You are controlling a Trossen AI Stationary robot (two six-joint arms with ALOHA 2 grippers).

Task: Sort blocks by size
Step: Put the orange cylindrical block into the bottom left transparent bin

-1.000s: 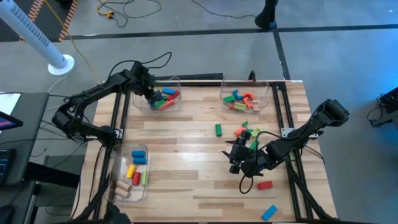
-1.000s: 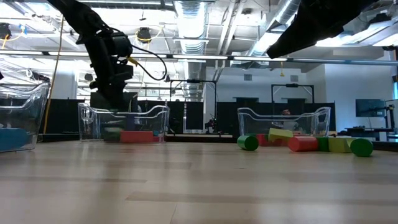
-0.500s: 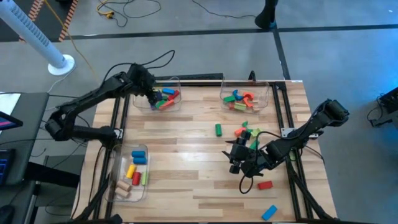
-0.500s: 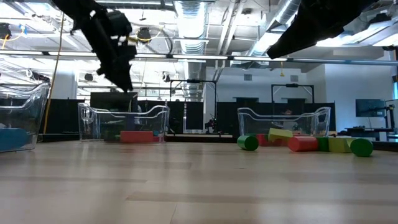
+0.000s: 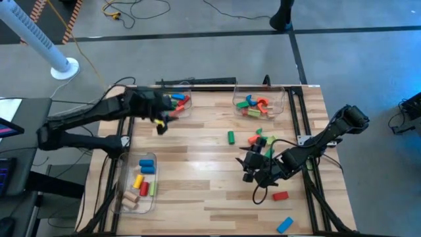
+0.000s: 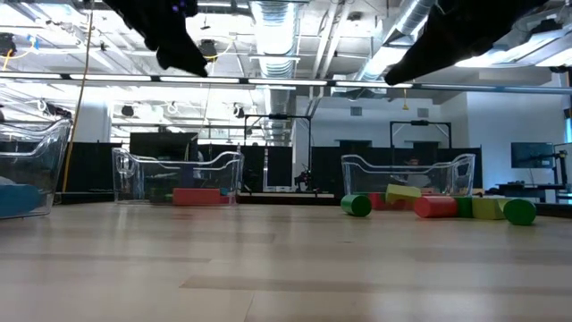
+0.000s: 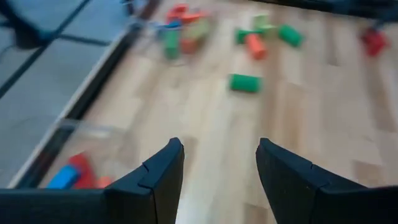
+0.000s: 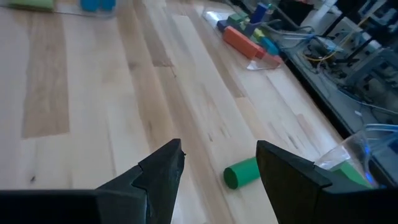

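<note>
My left gripper point(image 7: 221, 168) stands open and empty, raised above the table beside the far left clear bin point(image 5: 176, 104), which holds red, blue and green blocks. My right gripper point(image 8: 219, 168) hangs open and empty over the table's right half point(image 5: 248, 172). Ahead of it a green cylinder point(image 8: 241, 172) lies on its side on the wood. Loose blocks lie between the arms: a green cylinder point(image 5: 231, 137), an orange one point(image 5: 253, 139) and green pieces point(image 5: 268, 141). Closer to the front edge lie a red block point(image 5: 280, 195) and a blue block point(image 5: 284, 224).
A second clear bin point(image 5: 258, 104) with red, green and blue blocks stands at the far edge, right of centre. A third bin point(image 5: 139, 182) with yellow, red, blue and wooden blocks stands at the near left. The middle of the wooden table point(image 5: 197, 171) is bare.
My left gripper has risen out of the far left bin and swung toward the table's near edge; it now hangs over bare wood beside that bin. My right arm has kept still.
</note>
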